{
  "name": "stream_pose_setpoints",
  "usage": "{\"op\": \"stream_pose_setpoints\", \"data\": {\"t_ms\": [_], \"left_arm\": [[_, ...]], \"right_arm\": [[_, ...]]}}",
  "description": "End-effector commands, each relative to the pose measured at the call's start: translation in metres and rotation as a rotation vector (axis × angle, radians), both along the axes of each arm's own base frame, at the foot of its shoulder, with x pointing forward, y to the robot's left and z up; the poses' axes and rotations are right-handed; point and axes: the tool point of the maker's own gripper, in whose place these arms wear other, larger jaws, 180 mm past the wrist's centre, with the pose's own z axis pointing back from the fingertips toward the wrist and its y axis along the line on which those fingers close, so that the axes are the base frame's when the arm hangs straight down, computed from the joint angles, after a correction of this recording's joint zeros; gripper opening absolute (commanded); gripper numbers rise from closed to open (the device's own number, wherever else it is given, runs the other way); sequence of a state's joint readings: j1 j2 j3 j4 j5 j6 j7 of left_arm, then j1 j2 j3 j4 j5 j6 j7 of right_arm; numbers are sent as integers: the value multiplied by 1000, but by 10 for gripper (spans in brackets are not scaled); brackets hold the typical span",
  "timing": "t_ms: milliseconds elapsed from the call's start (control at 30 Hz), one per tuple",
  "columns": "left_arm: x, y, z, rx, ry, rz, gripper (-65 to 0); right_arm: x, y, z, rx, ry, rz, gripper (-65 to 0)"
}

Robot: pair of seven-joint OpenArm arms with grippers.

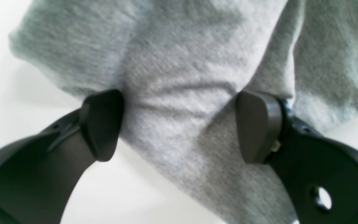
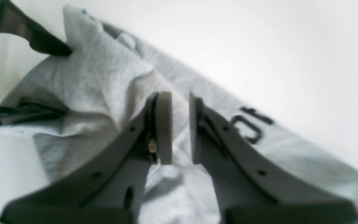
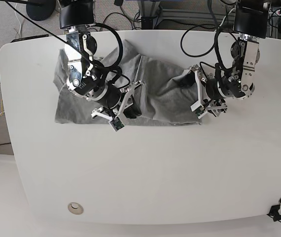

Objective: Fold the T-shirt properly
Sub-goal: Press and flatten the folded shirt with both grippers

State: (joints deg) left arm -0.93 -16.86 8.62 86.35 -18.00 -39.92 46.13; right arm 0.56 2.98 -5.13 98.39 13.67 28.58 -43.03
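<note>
The heather-grey T-shirt [image 3: 160,94] lies bunched and wrinkled across the back half of the white table [image 3: 155,173]. My left gripper [image 1: 179,127] stands open at the shirt's right end, its two dark fingers wide apart on either side of a raised ridge of T-shirt [image 1: 182,62] cloth. My right gripper [image 2: 180,127] hovers over the T-shirt [image 2: 98,71] near its middle, jaws parted by a narrow gap with nothing visibly pinched. Black lettering [image 2: 252,124] shows beside it. In the base view the right gripper [image 3: 129,107] is left of centre and the left gripper [image 3: 193,93] is to the right.
Black cables [image 3: 199,34] loop over the table's back edge behind both arms. A round metal grommet [image 3: 75,208] sits near the front left corner. The table's left edge [image 3: 2,98] lies close to the shirt's left end.
</note>
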Motion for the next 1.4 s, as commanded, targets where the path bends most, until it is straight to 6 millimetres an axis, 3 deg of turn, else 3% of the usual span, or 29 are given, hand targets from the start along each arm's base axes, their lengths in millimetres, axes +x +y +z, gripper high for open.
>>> {"op": "stream_pose_setpoints", "data": {"t_ms": [0,133,267,367,500,633,733,833,933,1200,1367], "left_arm": [[4,3,5,10,-15,-4,-117],[4,3,5,11,-15,-4,-117],[3,5,5,14,-14,-2,-117],[3,20,4,51,-14,-2,-117],[10,32,14,58,-62,-6,-117],[18,48,29,97,-114,-20,-117],[30,42,62,110,-219,-62,-117],[37,40,95,109,-319,-65,-117],[23,33,101,97,-337,-78,-117],[-24,-7,69,4,-226,-117,-117],[-41,-13,56,0,-177,-136,-117]], "right_arm": [[4,14,0,41,-2,22,-587],[-3,32,-31,83,53,50,-607],[2,20,-62,87,99,19,-607],[9,4,-72,67,101,1,-607],[18,-9,-68,40,81,-3,-607],[31,-6,-46,37,27,10,-607],[34,0,-10,7,-34,44,-607],[30,12,30,-17,-108,80,-607],[15,18,46,-35,-125,95,-607],[-31,20,4,-23,8,100,-607],[-49,25,-38,28,102,87,-607]]}}
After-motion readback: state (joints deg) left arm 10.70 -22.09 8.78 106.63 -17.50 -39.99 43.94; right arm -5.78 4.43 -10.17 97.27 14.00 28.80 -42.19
